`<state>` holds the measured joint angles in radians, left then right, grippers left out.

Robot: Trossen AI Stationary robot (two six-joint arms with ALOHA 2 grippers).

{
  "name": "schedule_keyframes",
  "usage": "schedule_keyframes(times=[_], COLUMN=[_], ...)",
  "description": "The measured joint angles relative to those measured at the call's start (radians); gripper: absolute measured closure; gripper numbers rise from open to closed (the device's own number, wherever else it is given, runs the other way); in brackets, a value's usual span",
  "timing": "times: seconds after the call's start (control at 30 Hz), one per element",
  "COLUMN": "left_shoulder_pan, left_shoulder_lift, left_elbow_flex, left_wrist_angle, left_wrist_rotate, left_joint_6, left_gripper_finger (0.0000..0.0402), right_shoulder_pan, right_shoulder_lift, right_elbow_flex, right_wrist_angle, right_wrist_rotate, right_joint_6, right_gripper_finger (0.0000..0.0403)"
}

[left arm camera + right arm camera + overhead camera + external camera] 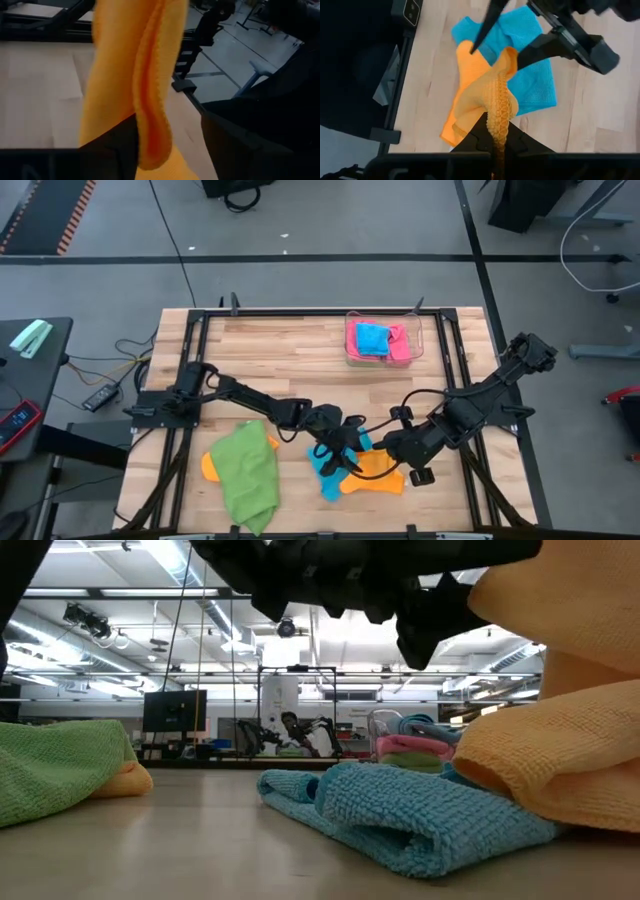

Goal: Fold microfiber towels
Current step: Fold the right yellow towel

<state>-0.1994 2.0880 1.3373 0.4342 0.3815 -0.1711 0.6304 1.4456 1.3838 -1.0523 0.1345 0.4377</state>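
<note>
An orange microfiber towel [378, 472] lies partly over a sky-blue one [328, 472] near the table's front middle. My right gripper [497, 125] is shut on a raised ridge of the orange towel. My left gripper [496, 52] is open. Its two fingers stand on either side of the same ridge, farther along it [150, 75]. The blue towel [530, 65] lies rumpled and folded over on the wood. At the front left a green towel [246, 472] rests over another orange one [210, 465]. My right gripper pinches a bunched fold of the orange towel [498, 107] between its two fingers, slanting down from above. The fold is drawn up into a ridge, while the towel's lower part [462, 125] stays on the table. My left gripper has the ridge [155, 125] between its open fingers; I cannot tell whether they touch it.
A clear tray [352, 352] at the table's far right holds pink and blue towels. A black frame [300, 312] runs around the table's edges. Bare wood [260, 360] lies between the tray and the arms.
</note>
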Motion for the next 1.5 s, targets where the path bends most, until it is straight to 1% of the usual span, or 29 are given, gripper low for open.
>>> schedule_keyframes(times=[0.13, 0.2, 0.3, 0.43, 0.47, 0.57, 0.67, 0.73, 0.77, 0.83, 1.03, 1.17, 1.33, 1.43, 1.5], left_shoulder_pan=[0.008, 0.007, 0.007, 0.007, 0.007, 0.004, -0.010, -0.022, -0.029, -0.042, -0.086, -0.107, -0.138, -0.158, -0.171], left_shoulder_lift=[0.000, 0.000, 0.000, 0.000, -0.006, -0.055, -0.135, -0.181, -0.206, -0.246, -0.342, -0.383, -0.392, -0.395, -0.395], left_elbow_flex=[0.000, 0.000, 0.000, 0.000, 0.000, 0.000, 0.002, 0.002, 0.001, 0.000, 0.001, 0.002, 0.018, 0.050, 0.077], left_wrist_angle=[-0.010, -0.020, -0.038, -0.067, -0.081, -0.144, -0.245, -0.304, -0.334, -0.334, -0.378, -0.355, -0.328, -0.328, -0.353], left_wrist_rotate=[-0.006, -0.027, -0.048, -0.059, -0.060, -0.068, -0.127, -0.162, -0.168, -0.169, -0.168, -0.129, -0.023, -0.015, -0.014], left_joint_6=[-0.007, -0.005, 0.000, 0.007, 0.007, 0.014, 0.049, 0.053, 0.052, 0.052, 0.037, -0.011, -0.080, -0.080, -0.079], left_gripper_finger=[0.0239, 0.0263, 0.0308, 0.0380, 0.0388, 0.0390, 0.0393, 0.0394, 0.0393, 0.0391, 0.0394, 0.0385, 0.0391, 0.0391, 0.0383], right_shoulder_pan=[0.000, 0.000, 0.000, 0.000, 0.000, 0.000, 0.000, 0.000, 0.001, 0.003, 0.003, 0.002, 0.002, 0.002, 0.002], right_shoulder_lift=[0.000, 0.000, 0.000, 0.000, 0.000, 0.000, 0.000, 0.000, 0.000, 0.000, 0.000, 0.000, 0.000, 0.000, -0.001], right_elbow_flex=[0.000, 0.000, 0.000, 0.000, 0.000, 0.000, 0.000, 0.000, 0.000, 0.000, 0.000, 0.000, 0.003, 0.033, 0.056], right_wrist_angle=[0.000, 0.000, 0.000, 0.002, 0.004, 0.007, 0.009, 0.021, 0.034, 0.062, 0.166, 0.263, 0.427, 0.437, 0.419], right_wrist_rotate=[0.000, 0.000, 0.000, 0.004, 0.011, 0.018, 0.016, -0.010, -0.029, -0.085, -0.239, -0.314, -0.431, -0.457, -0.458], right_joint_6=[0.005, 0.005, 0.006, 0.006, 0.007, 0.021, 0.066, 0.103, 0.117, 0.136, 0.139, 0.142, 0.161, 0.118, 0.081], right_gripper_finger=[0.0395, 0.0395, 0.0395, 0.0395, 0.0395, 0.0395, 0.0395, 0.0395, 0.0395, 0.0395, 0.0395, 0.0395, 0.0395, 0.0395, 0.0395])
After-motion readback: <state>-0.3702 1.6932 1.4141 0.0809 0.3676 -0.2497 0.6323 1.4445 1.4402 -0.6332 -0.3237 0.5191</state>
